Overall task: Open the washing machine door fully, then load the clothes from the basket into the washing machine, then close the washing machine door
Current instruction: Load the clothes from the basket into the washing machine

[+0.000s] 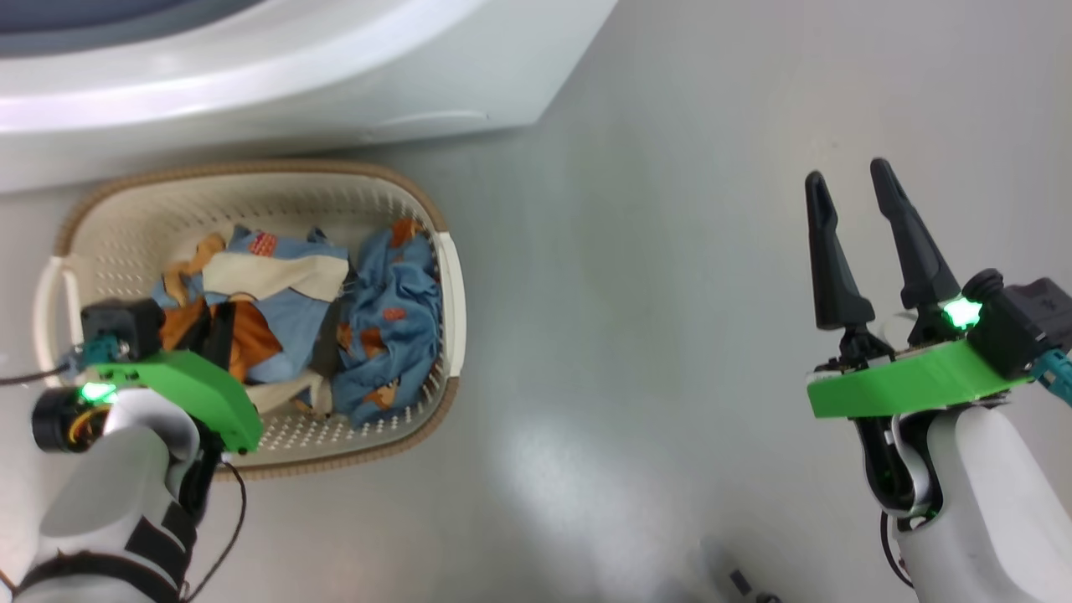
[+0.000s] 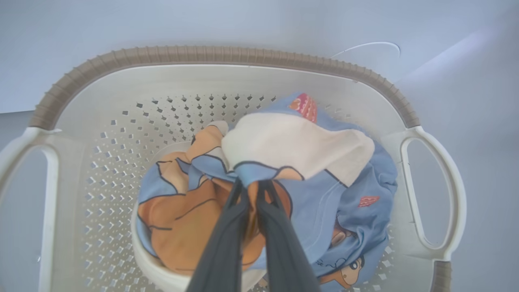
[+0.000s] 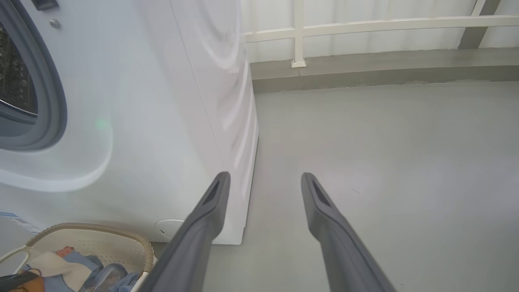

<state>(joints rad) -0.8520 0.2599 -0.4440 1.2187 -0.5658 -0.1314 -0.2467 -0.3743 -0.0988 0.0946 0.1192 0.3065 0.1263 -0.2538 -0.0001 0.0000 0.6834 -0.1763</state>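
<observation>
Left side. The left gripper [image 1: 219,331] is down inside the basket [image 1: 251,170], its jaws clenched on a bunched fold of the clothes [image 1: 285,310]. The left wrist view confirms this: both fingers [image 2: 219,243] meet where orange, blue and cream cloth gather into a ridge. The pile sits on the basket bottom. Whether the pinched piece has lifted clear of the rest, I cannot tell.

Handling (judgement). The fabric looks light and limp, with no stiffness, and it is not fragile. It will drape and trail below the grip. Loose ends could catch on the brown rim or drag a neighbouring piece along. A pinch on a gathered ridge near a garment's middle, as here, looks sounder than an edge hold, which would leave a long tail. A thin fold between narrow tips may slip, so a slow, straight lift seems wise.

Upper left. The basket stands on the floor [image 1: 628,293] just in front of the washing machine [image 1: 251,67]. In the right wrist view the drum [image 3: 12,81] is uncovered inside its rubber ring [image 3: 52,101]. The door step is judged done and loading is in hand.

Centre. Grey floor.

Right side. The right gripper [image 1: 847,171] hangs over the floor, well apart from the basket. Its jaws are spread wide with nothing between them. It points past the machine's front corner.
</observation>
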